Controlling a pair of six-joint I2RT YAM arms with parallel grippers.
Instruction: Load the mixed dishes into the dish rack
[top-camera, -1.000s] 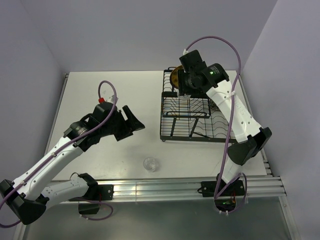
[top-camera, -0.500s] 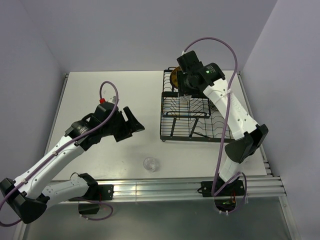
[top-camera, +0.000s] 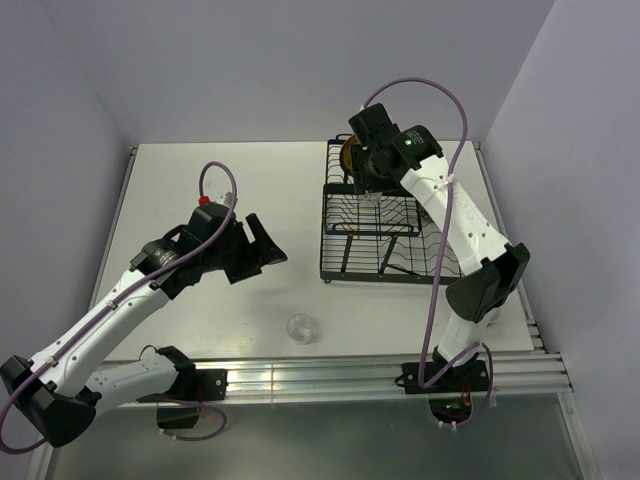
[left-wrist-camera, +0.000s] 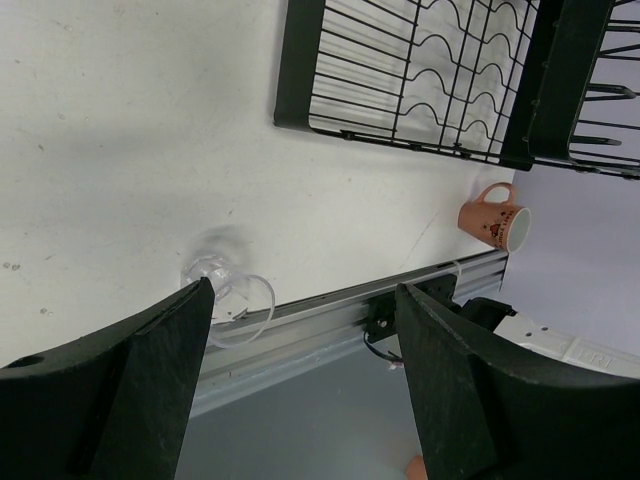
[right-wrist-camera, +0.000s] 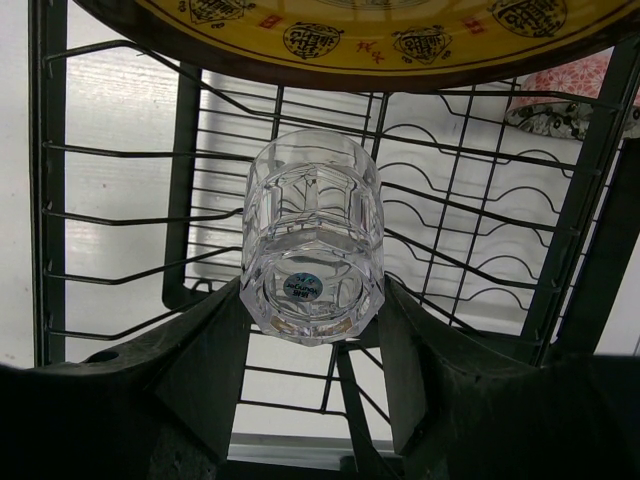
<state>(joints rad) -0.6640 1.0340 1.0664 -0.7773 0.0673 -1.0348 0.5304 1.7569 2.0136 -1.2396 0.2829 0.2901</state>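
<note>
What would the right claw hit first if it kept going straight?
Probably the wires of the dish rack: the right gripper holds a glass tumbler just over them, though depth is unclear.

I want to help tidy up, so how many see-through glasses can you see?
2. One glass is held by the right end effector over the dish rack. The second glass sits on the table near its front edge. Others could be hidden.

"What did you see around the rig?"
"I saw a white tabletop, lightly scuffed, boxed in by pale lilac walls: back wall, left wall, right wall."
"And the near edge?"
"I made out an aluminium rail there, with grey floor below it."
</note>
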